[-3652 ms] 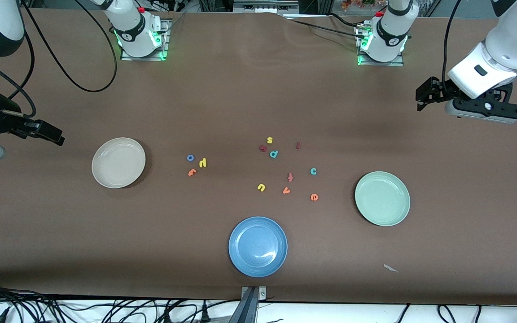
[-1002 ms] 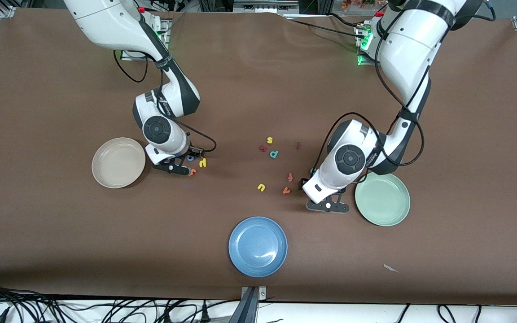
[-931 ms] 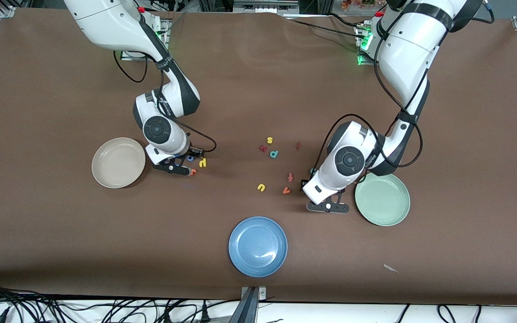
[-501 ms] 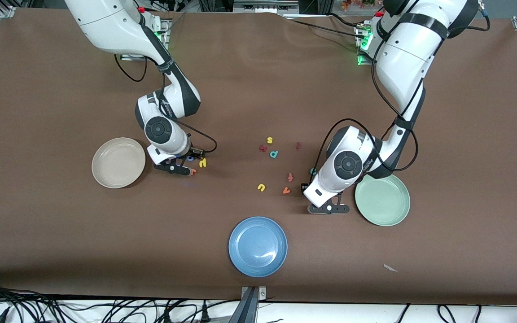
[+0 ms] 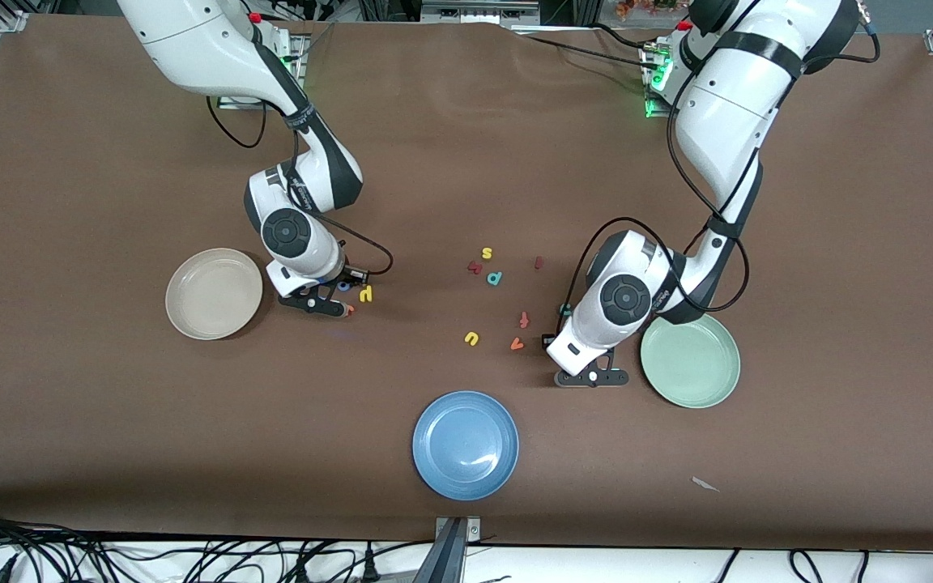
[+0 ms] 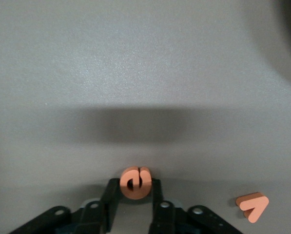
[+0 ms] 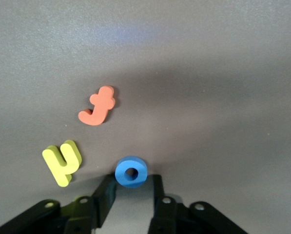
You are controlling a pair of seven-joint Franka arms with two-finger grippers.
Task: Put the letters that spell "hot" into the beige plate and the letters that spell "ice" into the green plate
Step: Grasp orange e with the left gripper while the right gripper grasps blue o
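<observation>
My right gripper (image 7: 131,181) is down at the table beside the beige plate (image 5: 214,293), open around the blue o (image 7: 130,171). The yellow h (image 7: 62,162) and the orange t (image 7: 98,111) lie flat close by. My left gripper (image 6: 135,187) is down beside the green plate (image 5: 690,358), open around the orange e (image 6: 135,183), which the hand hides in the front view. The teal c (image 5: 564,308) peeks out at that hand's edge. Farther from the camera lies the dark red i (image 5: 538,262). Both plates hold nothing.
A blue plate (image 5: 465,444) sits near the front edge. Loose letters lie mid-table: yellow s (image 5: 487,253), a dark red curved one (image 5: 475,266), a teal stemmed one (image 5: 495,278), yellow u (image 5: 471,338), orange v (image 6: 252,206). A paper scrap (image 5: 705,484) lies toward the left arm's end.
Both arms came in from the table's ends and lowered to the letters. Over the last second both pairs of jaws narrowed, the left around the e, the right around the o.
</observation>
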